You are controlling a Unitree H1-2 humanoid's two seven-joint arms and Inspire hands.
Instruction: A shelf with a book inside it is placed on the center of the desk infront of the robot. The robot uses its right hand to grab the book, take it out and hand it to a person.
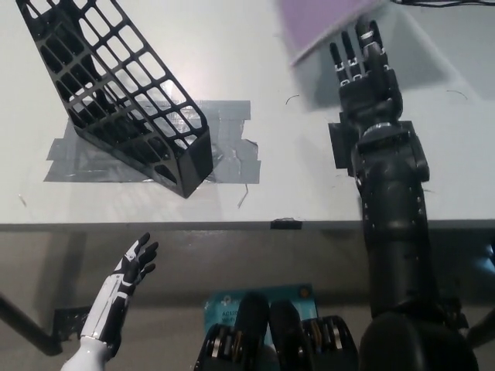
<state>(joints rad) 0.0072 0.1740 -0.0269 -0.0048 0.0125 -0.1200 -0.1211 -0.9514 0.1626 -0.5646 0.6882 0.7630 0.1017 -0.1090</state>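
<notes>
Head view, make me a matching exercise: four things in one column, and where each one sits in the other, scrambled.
Things:
1. black shelf
2. purple book
3. left hand
4. grey tape

Places:
A. top edge, blurred, beyond the right hand
B. below the desk edge, lower left
C. flat on the desk, under the shelf
D. upper left, tilted

Pairs: 1-D, 2-A, 3-B, 4-C

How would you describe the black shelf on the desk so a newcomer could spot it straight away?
Start at the pale desk and find the grey tape patch on its near left part. The black shelf stands on that tape, leaning toward the far left corner. It is the only openwork thing there, its walls a grid of square holes, unlike the purple book at the far edge above the open right hand.
</notes>
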